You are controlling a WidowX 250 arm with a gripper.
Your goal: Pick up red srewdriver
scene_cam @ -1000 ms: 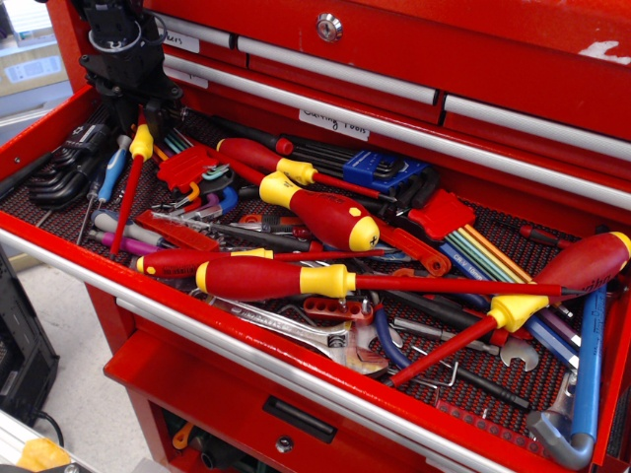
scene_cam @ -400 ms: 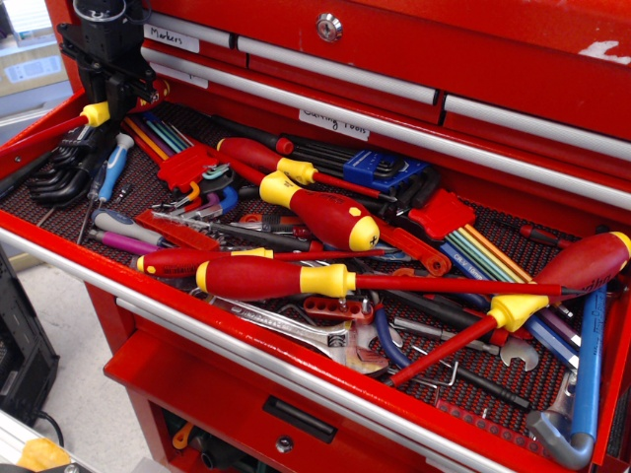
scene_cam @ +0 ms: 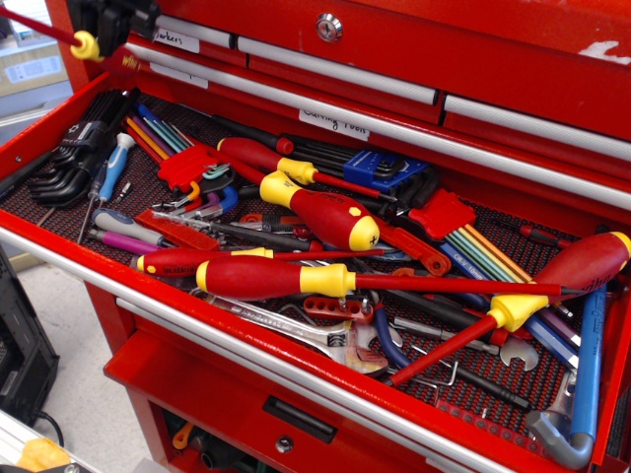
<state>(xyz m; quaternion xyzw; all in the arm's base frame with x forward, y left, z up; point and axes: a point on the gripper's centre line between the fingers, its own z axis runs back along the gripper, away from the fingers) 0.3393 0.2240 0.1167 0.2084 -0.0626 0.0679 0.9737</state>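
The red srewdriver (scene_cam: 61, 39) hangs high above the far left corner of the tool drawer (scene_cam: 59, 258), held in the gripper (scene_cam: 110, 22) jaws, its thin shaft pointing left and a bit up.

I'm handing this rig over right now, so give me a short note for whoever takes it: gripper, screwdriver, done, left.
Gripper: at the top left corner, shut on the red screwdriver, mostly cropped by the frame edge.
Screwdriver: in the air above the open drawer, shaft pointing left, touching no other tool.
Done: grasp and lift.
Left: only keep the grip; nothing more to pick up.
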